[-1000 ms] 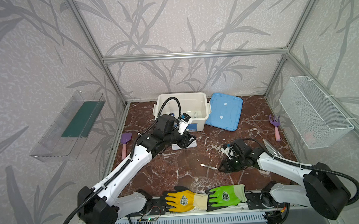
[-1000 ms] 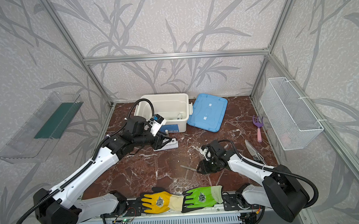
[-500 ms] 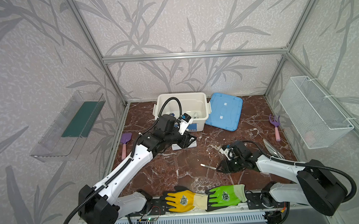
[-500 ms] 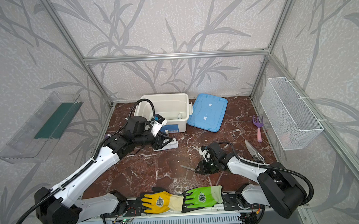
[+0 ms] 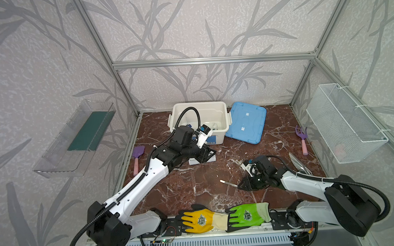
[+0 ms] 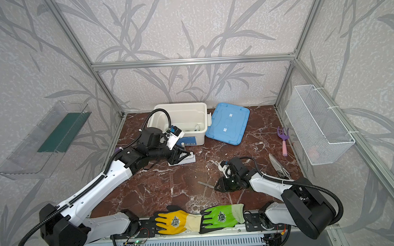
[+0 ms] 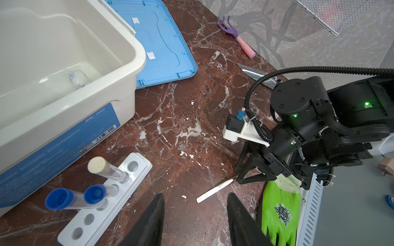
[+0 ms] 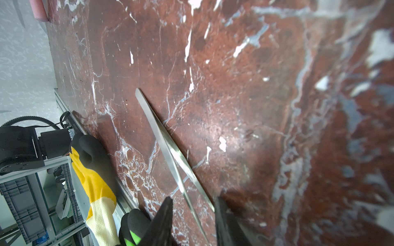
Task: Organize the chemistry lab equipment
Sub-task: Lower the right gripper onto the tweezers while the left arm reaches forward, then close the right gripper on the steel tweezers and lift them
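**Right jaws astride the tweezers [image 8: 168, 149], pickup step in hand**

The right jaws stand apart, low over the counter [image 8: 255, 106], one on each side of the tweezers' two thin legs and not yet pinching them. The tweezers lie flat, well out in front of the white tub [image 7: 138, 55], near the green glove [image 7: 281, 213]. The left jaws are also apart and empty, hovering close to the tub's front beside the white rack [image 7: 139, 170]. The rack stands just before that front wall with three capped test tubes [image 7: 96, 193] leaning in it and three holes free. A small vial [image 7: 77, 79] lies inside the tub. I judge the next move to be closing squarely across both legs, which may slip, then lifting them, probably toward the tub.
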Robot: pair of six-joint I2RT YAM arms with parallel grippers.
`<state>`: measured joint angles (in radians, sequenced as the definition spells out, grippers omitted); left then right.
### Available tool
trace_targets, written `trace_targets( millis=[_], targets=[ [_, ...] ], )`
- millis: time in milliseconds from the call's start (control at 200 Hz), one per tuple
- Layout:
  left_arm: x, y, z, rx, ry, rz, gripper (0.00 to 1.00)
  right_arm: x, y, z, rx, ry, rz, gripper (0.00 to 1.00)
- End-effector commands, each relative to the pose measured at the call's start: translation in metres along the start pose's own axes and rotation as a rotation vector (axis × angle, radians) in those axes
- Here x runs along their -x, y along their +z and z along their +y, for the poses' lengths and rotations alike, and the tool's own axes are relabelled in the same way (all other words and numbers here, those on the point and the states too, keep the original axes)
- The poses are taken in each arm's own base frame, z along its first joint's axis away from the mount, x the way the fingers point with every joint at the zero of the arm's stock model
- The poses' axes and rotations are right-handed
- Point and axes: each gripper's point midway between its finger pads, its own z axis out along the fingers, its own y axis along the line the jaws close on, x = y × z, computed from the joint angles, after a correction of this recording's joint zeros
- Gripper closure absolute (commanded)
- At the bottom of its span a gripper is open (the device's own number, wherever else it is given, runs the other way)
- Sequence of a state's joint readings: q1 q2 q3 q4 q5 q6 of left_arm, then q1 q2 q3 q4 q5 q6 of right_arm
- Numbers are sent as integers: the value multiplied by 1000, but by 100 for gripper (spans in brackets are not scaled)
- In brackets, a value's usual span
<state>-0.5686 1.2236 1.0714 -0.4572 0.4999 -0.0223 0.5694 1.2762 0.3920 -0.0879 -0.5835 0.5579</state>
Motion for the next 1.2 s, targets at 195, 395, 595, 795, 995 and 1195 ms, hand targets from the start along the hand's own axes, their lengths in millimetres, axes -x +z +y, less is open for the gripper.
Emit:
trace_targets(
  millis=[195, 395, 595, 795, 995, 1195],
  targets=[
    [3, 2, -2, -10, 10, -3, 51, -10, 6, -8, -28, 15, 30, 76],
    [2, 4, -2, -12, 9, 0, 51, -9, 5, -6, -28, 18, 27, 83],
    [2, 4, -2, -15, 11, -1, 51, -7, 4, -4, -29, 16, 22, 90],
    [1, 5, -1, -15, 12, 0, 52, -3, 2, -2, -34, 8, 12, 93],
    [1, 5, -1, -13, 17, 0, 52, -1, 0, -2, -43, 11, 6, 93],
    [-2, 6, 1, -4, 15, 9, 52, 20, -19, 23, -30, 15, -72, 60]
  ],
)
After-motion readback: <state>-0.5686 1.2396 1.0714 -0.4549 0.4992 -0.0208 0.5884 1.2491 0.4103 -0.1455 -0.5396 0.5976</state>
